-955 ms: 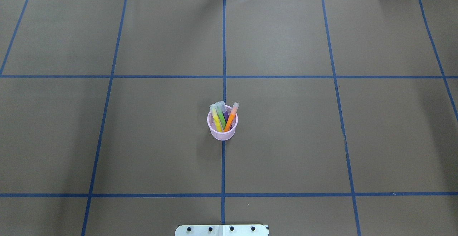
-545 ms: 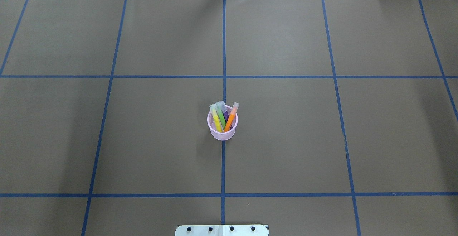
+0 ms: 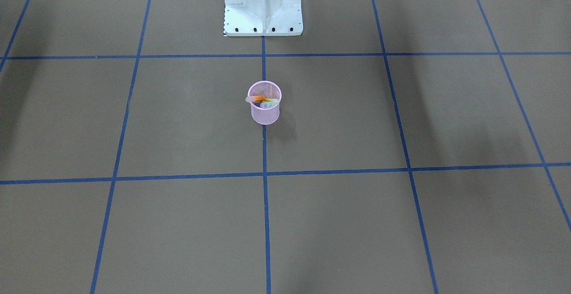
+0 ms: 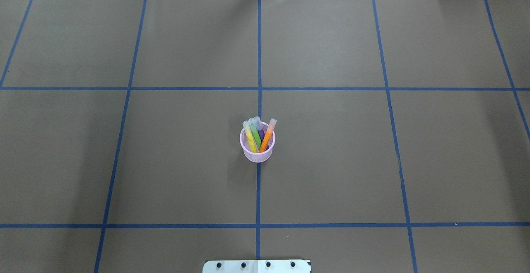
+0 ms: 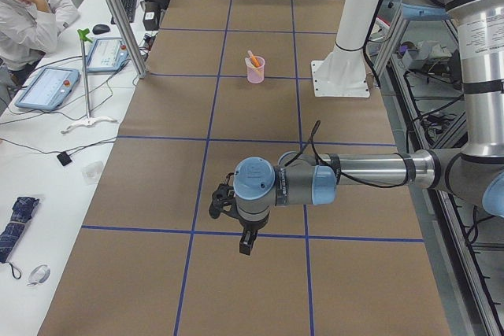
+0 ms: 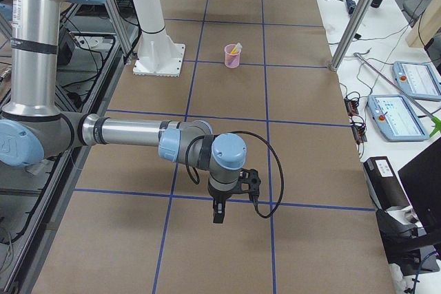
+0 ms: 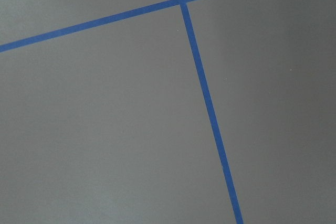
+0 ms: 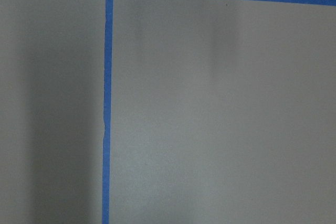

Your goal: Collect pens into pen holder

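Note:
The pink mesh pen holder (image 4: 257, 153) stands upright at the table's middle on a blue tape line. It also shows in the front view (image 3: 265, 114). Inside it stand a yellow pen (image 4: 249, 137), a green pen (image 4: 255, 134), a purple pen (image 4: 261, 131) and an orange pen (image 4: 268, 134), caps up and leaning on the rim. My left gripper (image 5: 246, 246) shows only in the exterior left view, far from the holder, pointing down above the table. My right gripper (image 6: 218, 215) shows only in the exterior right view, likewise far away. I cannot tell whether either is open or shut.
The robot's white base plate (image 3: 263, 17) stands behind the holder. Blue tape lines (image 4: 258, 57) grid the brown table cover. A side desk with tablets (image 5: 49, 88) and a seated person (image 5: 31, 13) lie beyond the table's far edge.

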